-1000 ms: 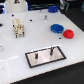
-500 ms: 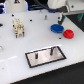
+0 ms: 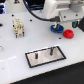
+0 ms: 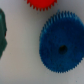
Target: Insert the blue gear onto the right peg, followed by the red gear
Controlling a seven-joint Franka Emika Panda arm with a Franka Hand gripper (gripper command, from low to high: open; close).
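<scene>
In the exterior view the blue gear (image 3: 56,28) lies flat on the white table, with the smaller red gear (image 3: 68,34) close beside it towards the exterior view's right. My gripper (image 3: 59,22) hangs just above the blue gear and holds nothing. In the wrist view the blue gear (image 4: 61,43) fills much of the picture and the red gear (image 4: 41,3) shows at the edge. A dark finger (image 4: 2,35) stands at the far edge, so the jaws look spread. The grey plate (image 3: 46,62) carries two pins; the right peg (image 3: 50,50) stands bare.
The plate's other pin (image 3: 36,56) stands at the exterior view's left of the right peg. A small beige rack (image 3: 18,27) stands at the back left. The white arm body (image 3: 60,7) fills the back right.
The arm has come down and forward, bringing the gripper closer over the blue gear. The gears and the plate have not moved.
</scene>
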